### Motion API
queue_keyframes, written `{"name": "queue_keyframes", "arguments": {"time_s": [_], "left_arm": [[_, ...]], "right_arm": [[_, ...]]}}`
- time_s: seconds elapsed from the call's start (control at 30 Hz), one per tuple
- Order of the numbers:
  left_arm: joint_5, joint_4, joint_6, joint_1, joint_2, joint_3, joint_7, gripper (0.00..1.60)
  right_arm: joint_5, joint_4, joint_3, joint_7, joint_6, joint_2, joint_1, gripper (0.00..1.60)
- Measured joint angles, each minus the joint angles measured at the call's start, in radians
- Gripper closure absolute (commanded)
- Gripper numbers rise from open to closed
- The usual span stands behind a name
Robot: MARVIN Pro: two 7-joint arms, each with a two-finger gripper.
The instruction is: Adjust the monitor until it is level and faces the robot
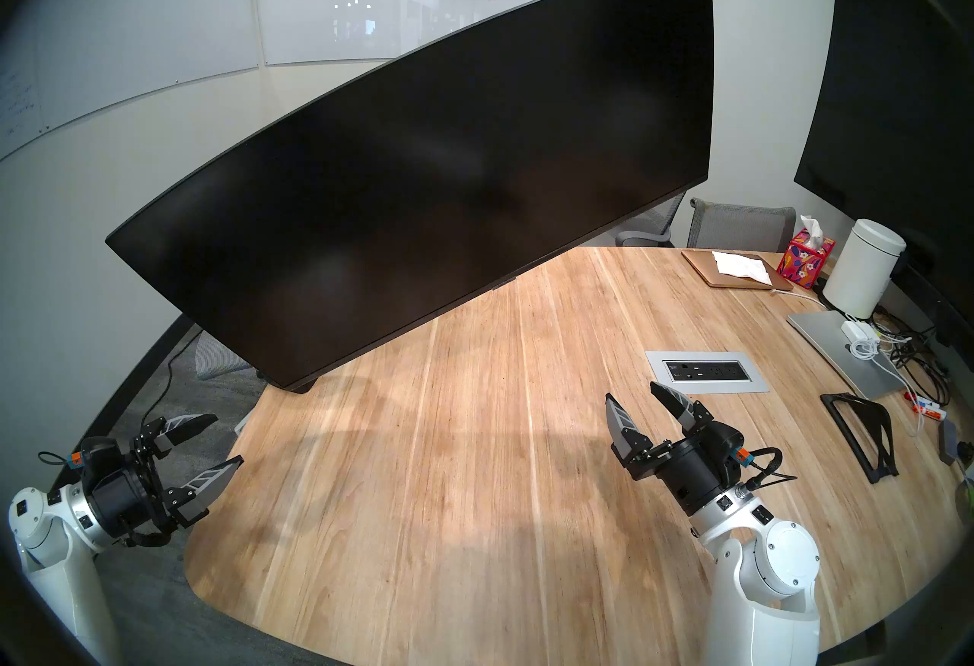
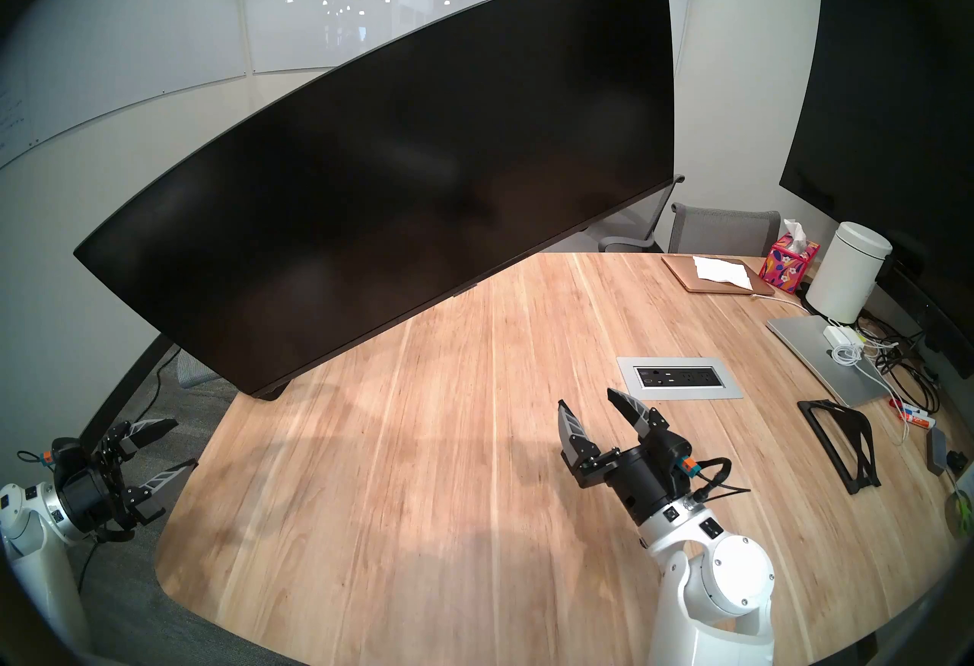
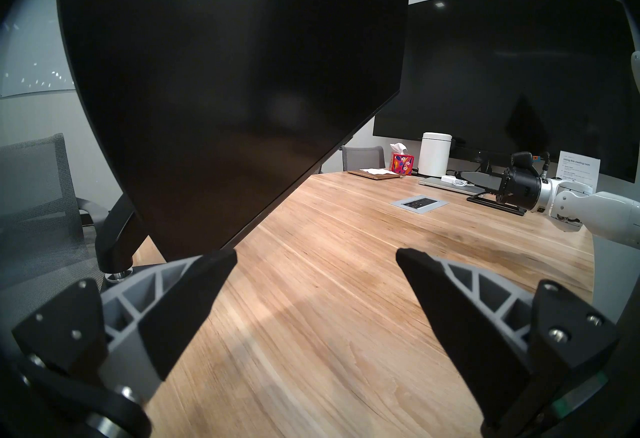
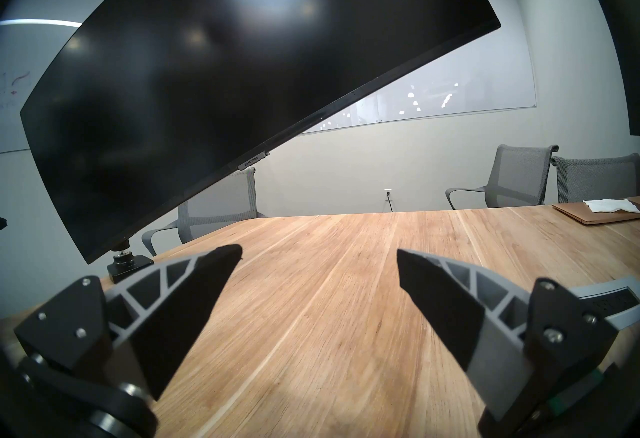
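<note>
- The monitor [image 1: 421, 164], a curved ultrawide with a dark screen, hangs over the far-left part of the wooden table [image 1: 474, 491]. It is rolled hard: left end low, close to the tabletop; right end high against the whiteboard wall.
- In the right wrist view you can see its bottom bezel badge running uphill to the right. The clamp base [image 4: 129, 266] grips the table edge just under the low corner.
- Not level, so the main job is untouched. Whether it faces you squarely is hard to judge while it sits this crooked.
- Left gripper [image 1: 213, 443] hovers off the table's left edge, below and near the low corner, fingers spread wide, nothing between them.
- Right gripper [image 1: 635, 399] floats above mid-table beside the recessed power outlet panel [image 1: 706, 371], also spread and empty, well apart from the screen.
- Left to do, by my reckoning: reach the monitor's ends, raise the low side or bring down the high side, then check the facing.
- Off to the right: a second dark screen [image 1: 896, 111], tissue box [image 1: 804, 259], white canister [image 1: 864, 267]. All clear of the work.
</note>
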Motion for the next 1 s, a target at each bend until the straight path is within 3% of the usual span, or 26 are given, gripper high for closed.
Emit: {"name": "queue_keyframes", "arguments": {"time_s": [1.0], "left_arm": [[0.021, -0.013, 0.015, 0.004, -0.009, 0.009, 0.023, 0.00]], "right_arm": [[-0.001, 0.000, 0.000, 0.000, 0.000, 0.000, 0.000, 0.00]]}}
